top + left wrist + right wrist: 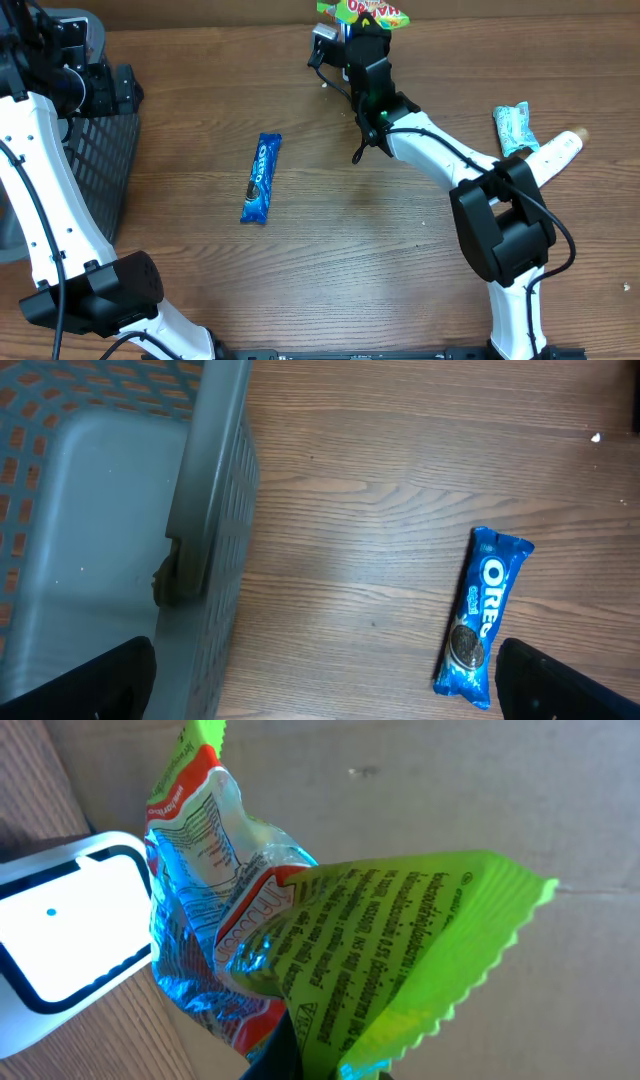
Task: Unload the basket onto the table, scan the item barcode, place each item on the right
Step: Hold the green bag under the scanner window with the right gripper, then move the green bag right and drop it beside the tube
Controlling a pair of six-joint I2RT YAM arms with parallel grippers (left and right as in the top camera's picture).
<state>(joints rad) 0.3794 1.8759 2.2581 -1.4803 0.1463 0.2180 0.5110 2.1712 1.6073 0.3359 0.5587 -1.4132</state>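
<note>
Pinching a crinkly sweet bag [330,940] by its lower edge, the right gripper [366,30] holds it up at the far edge of the table [330,270], just above the scanner [60,935]. Its jaws are pressed tight on the foil. The grip sits low on the bag, probably so that the printed panels stay uncovered for reading. In the wrist view the green back panel with fine print faces the camera, while the crumpled silver side bulges toward the scanner's white window. I cannot make out a barcode there, so the bag may need turning or flattening before a read.

The left gripper [320,695] hangs with its fingers spread wide and empty, over the right rim of the basket [215,480] at the left. That looks like a waiting post, ready to receive scanned goods. An Oreo bar [262,178] lies mid-table and a mint packet [515,128] at the right, the bar well clear of the arms, the packet close beside the right one, both likely waiting their turn.
</note>
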